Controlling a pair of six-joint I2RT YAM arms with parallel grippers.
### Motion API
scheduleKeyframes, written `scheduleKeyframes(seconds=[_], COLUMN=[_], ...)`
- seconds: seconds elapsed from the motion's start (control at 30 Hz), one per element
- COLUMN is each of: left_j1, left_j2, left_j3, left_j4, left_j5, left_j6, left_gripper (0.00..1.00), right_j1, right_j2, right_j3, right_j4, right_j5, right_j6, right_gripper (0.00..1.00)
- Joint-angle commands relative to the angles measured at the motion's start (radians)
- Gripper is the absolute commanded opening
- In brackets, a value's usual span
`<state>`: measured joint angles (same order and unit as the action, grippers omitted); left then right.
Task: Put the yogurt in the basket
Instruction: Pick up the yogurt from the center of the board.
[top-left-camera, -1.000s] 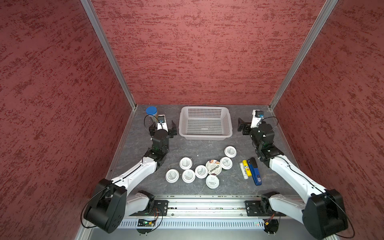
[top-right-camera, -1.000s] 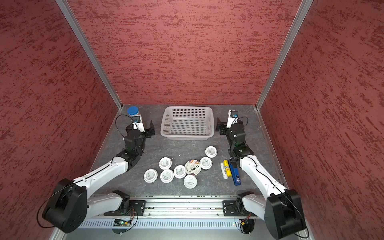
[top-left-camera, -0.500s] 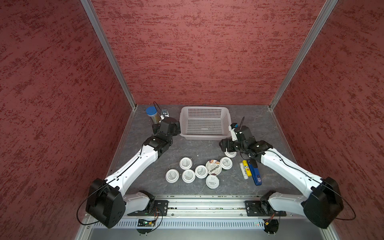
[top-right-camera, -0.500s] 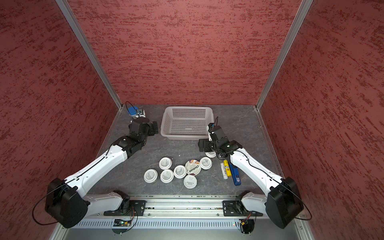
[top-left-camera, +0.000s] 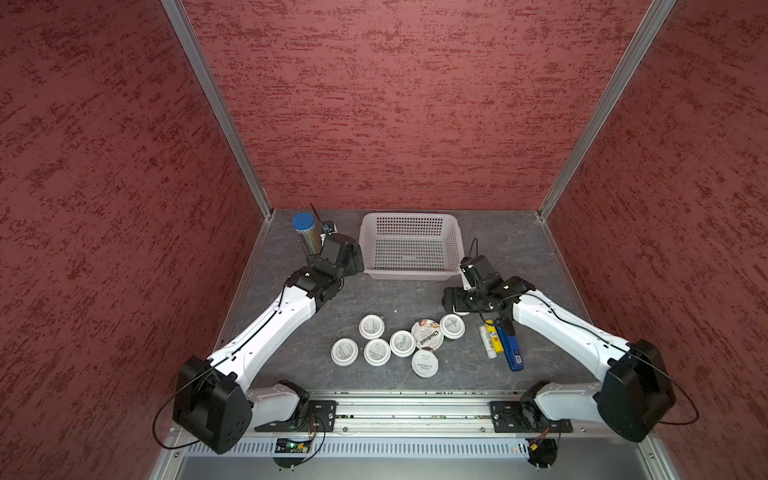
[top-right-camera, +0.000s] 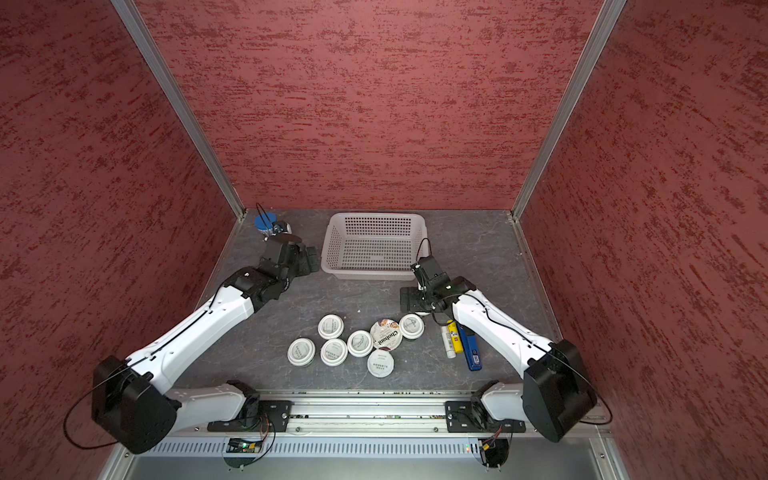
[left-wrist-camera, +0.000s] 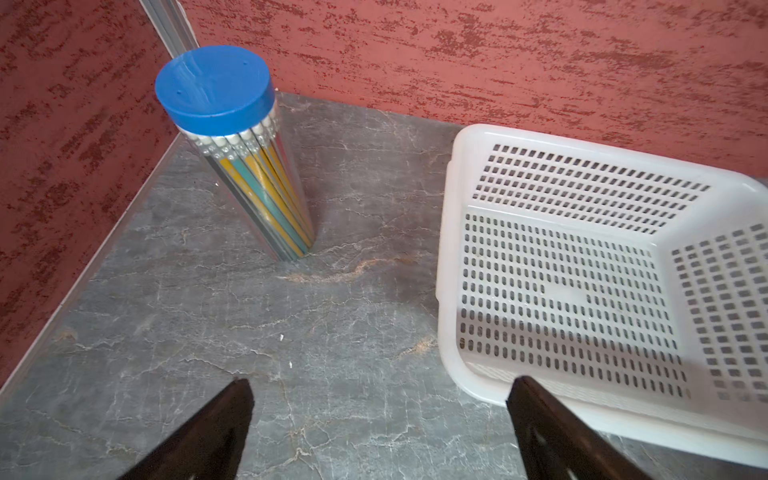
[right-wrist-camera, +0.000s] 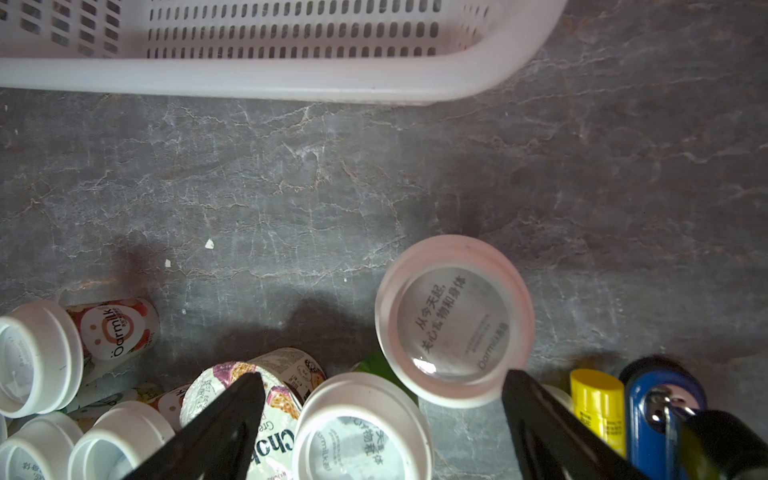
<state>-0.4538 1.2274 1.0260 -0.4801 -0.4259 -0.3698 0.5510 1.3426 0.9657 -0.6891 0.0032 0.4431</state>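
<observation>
right claw (right-wrist-camera: 382, 376): wide, empty | nearest yogurt cup (right-wrist-camera: 453, 320): upright on bench (right-wrist-camera: 291, 166), just ahead of right claw, off-centre | basket (top-left-camera: 409, 275): bench far edge, empty, beyond cup | left claw (left-wrist-camera: 380, 381): wide, beside basket | right claw nearer

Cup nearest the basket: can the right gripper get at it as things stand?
Probably yes. The right gripper is open and the cup stands upright just ahead of its fingers, bare table beyond; a neighbouring cup and a yellow stick crowd the sides.
</observation>
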Motion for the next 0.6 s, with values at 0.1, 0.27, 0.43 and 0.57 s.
scheduleKeyframes(seconds=[0.1,0.27,0.43,0.57], left_j1=[0.007,0.008,0.009,0.007], left_j2=[-0.029,-0.019,-0.005,0.005], left_j3=[-0.008,0.000,0.013,0.011], left_j4=[0.018,0.009,-0.009,-0.014], left_j5=[0.074,0.098,0.105,0.110], left_j6=[-0.004,-0.019,-0.028,-0.032], left_gripper=[1.00,1.00,1.00,1.00], right_j1=[0.003,-0.008,-0.023,-0.032], right_j2=[0.023,0.059,0.076,0.084], right_j3=[0.037,0.038,0.028,0.022], right_j4=[-0.031,-0.011,0.019,0.039], right_j5=[0.079,0.088,0.085,0.074], right_j6=[0.012,0.004,-0.004,-0.015], right_gripper=[0.98,0.98,0.97,0.94])
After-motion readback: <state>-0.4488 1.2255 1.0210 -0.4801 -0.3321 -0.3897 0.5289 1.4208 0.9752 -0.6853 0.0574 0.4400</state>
